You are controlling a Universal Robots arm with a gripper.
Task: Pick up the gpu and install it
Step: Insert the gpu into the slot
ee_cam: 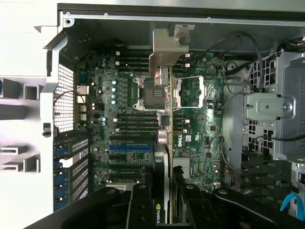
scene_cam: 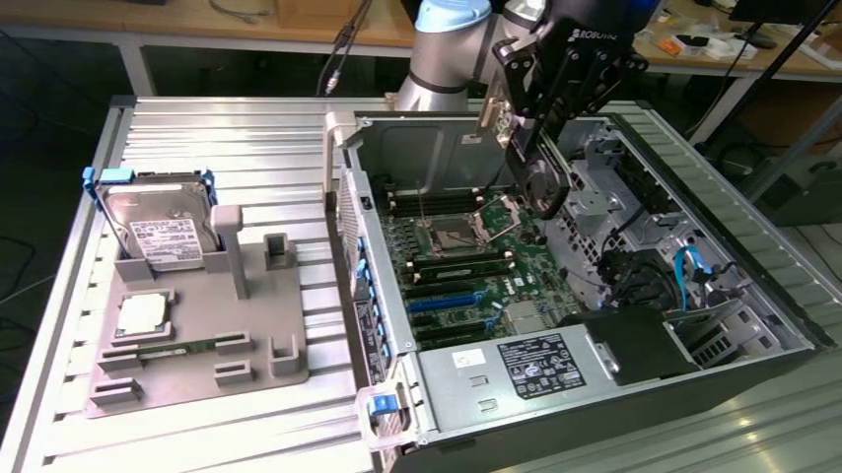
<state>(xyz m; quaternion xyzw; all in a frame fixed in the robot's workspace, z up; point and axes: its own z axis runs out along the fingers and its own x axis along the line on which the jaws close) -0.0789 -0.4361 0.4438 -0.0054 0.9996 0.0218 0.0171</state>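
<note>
The gripper (scene_cam: 537, 123) is clamped on the gpu (scene_cam: 545, 192) and holds it in the air inside the open computer case (scene_cam: 736, 296), above the far part of the motherboard (scene_cam: 460, 266). In the wrist view the gripper (ee_cam: 164, 200) pinches the gpu (ee_cam: 162, 167) by its two flat faces. The card is seen edge-on there, with its silvery bracket (ee_cam: 167, 47) at the end away from the gripper. It hangs over the processor socket (ee_cam: 152, 93) and touches nothing on the board.

The step in hand looks like carrying the card over to its slot, so the task is well begun but the card is not seated. The long blue slot (ee_cam: 131, 148) lies nearer in the case than the card does, beside the perforated rear wall (ee_cam: 66, 95) on the exterior view's left.

To do this well, the card's bottom edge should run parallel to the slot and stand square to the board before it goes down. The bracket should also face the rear wall openings. Whether it is turned that way now I cannot tell.

The cables (scene_cam: 632, 271) on the exterior view's right could snag, so a straight, slow descent seems safest. A tilted card may jam or slip in such a narrow grip.

Outside the case, the hard drive (scene_cam: 158, 232) sits in the grey tray (scene_cam: 197, 335) on the bench (scene_cam: 224, 128), well apart.
</note>
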